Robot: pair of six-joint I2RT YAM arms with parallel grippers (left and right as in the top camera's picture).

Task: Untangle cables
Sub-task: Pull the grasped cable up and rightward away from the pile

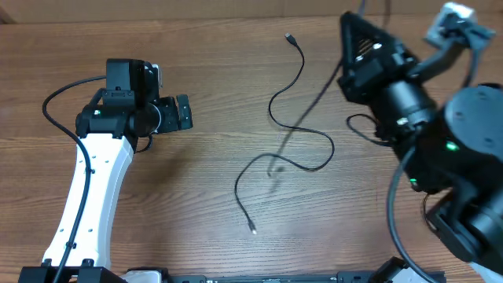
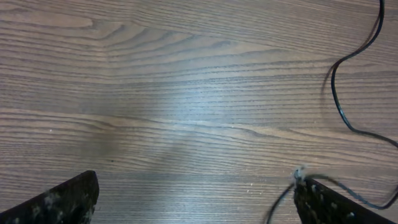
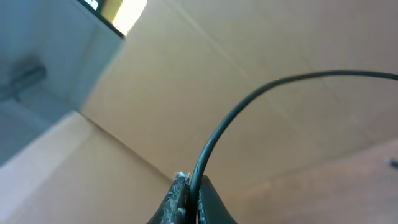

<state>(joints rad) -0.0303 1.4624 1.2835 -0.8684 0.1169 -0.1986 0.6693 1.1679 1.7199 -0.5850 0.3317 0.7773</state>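
Observation:
One thin black cable [image 1: 273, 108] lies in loose curves mid-table, with a plug at the far end [image 1: 289, 37] and another at the near end [image 1: 252, 229]. My right gripper [image 1: 350, 31] is raised high at the right. It is shut on a cable [image 3: 214, 140], which rises from the fingertips [image 3: 186, 186] and arcs to the right. In the overhead view that strand [image 1: 306, 118] hangs blurred down to the middle of the table. My left gripper [image 1: 182, 114] is open above bare wood, left of the cables. A cable loop [image 2: 336, 93] shows at the right of its view, and a strand passes its right finger [image 2: 329, 202].
The table is brown wood [image 1: 204, 196]. The left arm's white link [image 1: 90, 189] runs down the left side. The bulky black right arm [image 1: 456, 157] fills the right side, close under the camera. A cardboard wall [image 3: 261, 50] stands behind the table.

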